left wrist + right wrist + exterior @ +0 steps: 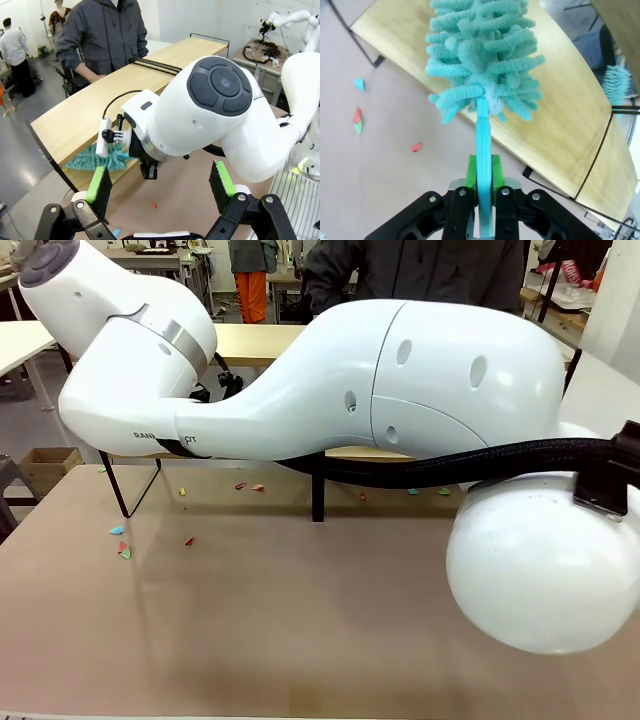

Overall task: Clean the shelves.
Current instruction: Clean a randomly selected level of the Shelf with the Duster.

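The shelves (252, 343) are light-wood boards on thin black frames, standing across the brown tabletop. My right gripper (482, 169) is shut on the handle of a teal fluffy duster (485, 65), whose head lies over the edge of the shelf board (565, 115). In the left wrist view the duster (97, 159) is held at the near end of the shelves (85, 115), under my right arm's wrist (200, 110). My left gripper (161, 181) hangs above the table, open with nothing between its green pads. In the front view my right arm (400, 380) crosses from right to left and hides much of the shelves.
Small coloured paper scraps (122, 545) lie on the brown tabletop (280, 630) in front of the shelves, also seen as scraps (357, 116). A person (102, 35) stands at the far side of the shelves. Another teal fluffy thing (620, 84) shows beyond the board.
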Tool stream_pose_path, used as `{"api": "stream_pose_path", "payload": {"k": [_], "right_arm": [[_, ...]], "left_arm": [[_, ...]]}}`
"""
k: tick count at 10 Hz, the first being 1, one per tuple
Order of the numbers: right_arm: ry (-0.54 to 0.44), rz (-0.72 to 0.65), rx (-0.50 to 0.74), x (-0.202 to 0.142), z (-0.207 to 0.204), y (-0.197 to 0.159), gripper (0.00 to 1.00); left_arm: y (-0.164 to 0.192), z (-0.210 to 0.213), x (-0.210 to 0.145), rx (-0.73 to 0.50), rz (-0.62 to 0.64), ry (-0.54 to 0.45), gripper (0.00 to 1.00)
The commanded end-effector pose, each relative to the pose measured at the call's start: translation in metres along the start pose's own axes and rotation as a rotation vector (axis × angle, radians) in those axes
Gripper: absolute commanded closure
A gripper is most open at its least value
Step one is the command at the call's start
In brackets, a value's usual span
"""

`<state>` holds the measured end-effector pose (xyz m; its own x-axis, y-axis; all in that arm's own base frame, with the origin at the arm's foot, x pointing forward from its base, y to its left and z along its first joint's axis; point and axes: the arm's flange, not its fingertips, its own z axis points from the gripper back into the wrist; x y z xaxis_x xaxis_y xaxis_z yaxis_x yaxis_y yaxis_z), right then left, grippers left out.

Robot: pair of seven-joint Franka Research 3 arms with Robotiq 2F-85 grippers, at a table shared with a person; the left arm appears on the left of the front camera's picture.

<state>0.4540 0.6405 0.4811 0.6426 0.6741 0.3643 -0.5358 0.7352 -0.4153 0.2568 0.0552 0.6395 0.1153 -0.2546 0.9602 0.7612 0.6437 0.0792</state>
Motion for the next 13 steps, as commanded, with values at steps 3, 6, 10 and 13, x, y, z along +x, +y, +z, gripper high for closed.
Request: {"api": "stream_pose_path", "payload": {"k": [3, 6, 10, 13], "right_arm": [[0.018, 0.198, 0.217, -0.004, 0.011, -0.001, 0.88], [-0.023, 0.187, 0.225, -0.005, 0.008, 0.004, 0.88], [-0.008, 0.111, 0.234, -0.025, 0.013, -0.009, 0.88], [0.016, -0.035, 0.322, -0.101, 0.042, -0.082, 0.88]], "left_arm": [[0.0, -0.001, -0.001, -0.006, -0.001, -0.002, 0.0], [0.0, -0.001, -0.001, -0.006, -0.001, -0.002, 0.0], [0.0, -0.001, -0.001, -0.006, -0.001, -0.002, 0.0], [0.0, -0.001, -0.001, -0.006, -0.001, -0.002, 0.0]]}}
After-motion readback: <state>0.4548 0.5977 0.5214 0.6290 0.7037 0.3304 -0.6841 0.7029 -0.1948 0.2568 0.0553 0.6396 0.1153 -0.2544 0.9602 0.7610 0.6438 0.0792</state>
